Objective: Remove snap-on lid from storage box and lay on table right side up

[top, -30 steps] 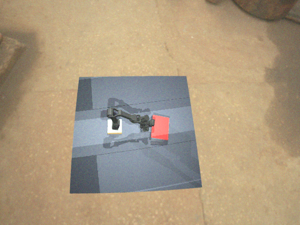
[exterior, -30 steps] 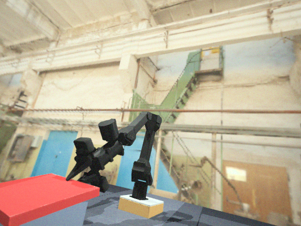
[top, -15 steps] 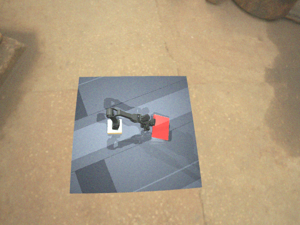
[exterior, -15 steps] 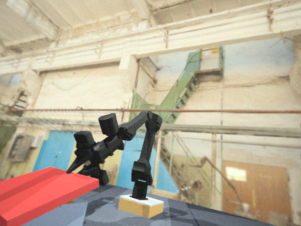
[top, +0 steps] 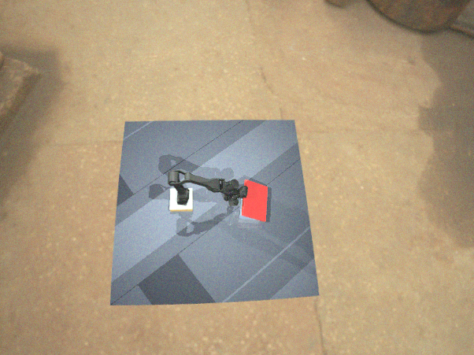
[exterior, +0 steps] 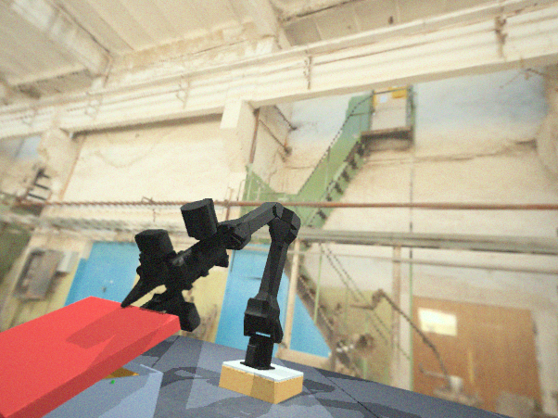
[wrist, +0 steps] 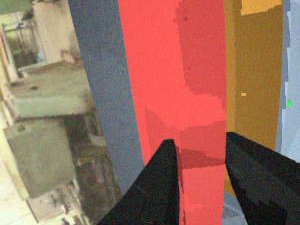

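Note:
The red lid [top: 255, 201] [exterior: 88, 338] [wrist: 160, 60] is raised at its robot-side edge and tilted over the storage box. My gripper [exterior: 134, 305] [wrist: 198, 145] is shut on that edge, one finger on the top face and one beneath it. The pale blue box [exterior: 134, 395] [wrist: 294, 35] shows below the lid, with a gap between the lid's edge and the box. An orange-brown surface [exterior: 121, 372] [wrist: 255, 60] shows in this gap, seemingly inside the box. The lid hides most of the box, so its far side cannot be judged.
The arm's base stands on a white-topped orange block [top: 186, 208] [exterior: 260, 385], to the left of the box in the top view. The blue-grey table [top: 213, 252] ends a short way beyond the lid's right side. A small green dot [exterior: 112, 381] [wrist: 288, 104] shows by the box.

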You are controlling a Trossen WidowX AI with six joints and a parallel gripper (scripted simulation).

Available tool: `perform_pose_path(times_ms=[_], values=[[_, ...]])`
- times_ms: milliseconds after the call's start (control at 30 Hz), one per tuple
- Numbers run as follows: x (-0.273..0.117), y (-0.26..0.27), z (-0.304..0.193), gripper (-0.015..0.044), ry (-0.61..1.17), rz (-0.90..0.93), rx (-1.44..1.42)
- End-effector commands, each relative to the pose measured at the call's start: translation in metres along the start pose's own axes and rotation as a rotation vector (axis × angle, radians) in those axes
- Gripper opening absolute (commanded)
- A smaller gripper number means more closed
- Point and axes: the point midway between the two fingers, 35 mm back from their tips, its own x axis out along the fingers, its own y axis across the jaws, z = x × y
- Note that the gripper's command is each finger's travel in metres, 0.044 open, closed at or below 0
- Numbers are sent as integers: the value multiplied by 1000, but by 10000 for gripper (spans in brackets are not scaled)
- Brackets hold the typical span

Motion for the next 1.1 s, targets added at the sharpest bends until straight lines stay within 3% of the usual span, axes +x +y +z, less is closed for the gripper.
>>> perform_pose_path(times_ms=[0,1067], values=[[-2,9,0,0,2,10,-4],[-12,56,-1,0,2,12,-4]])
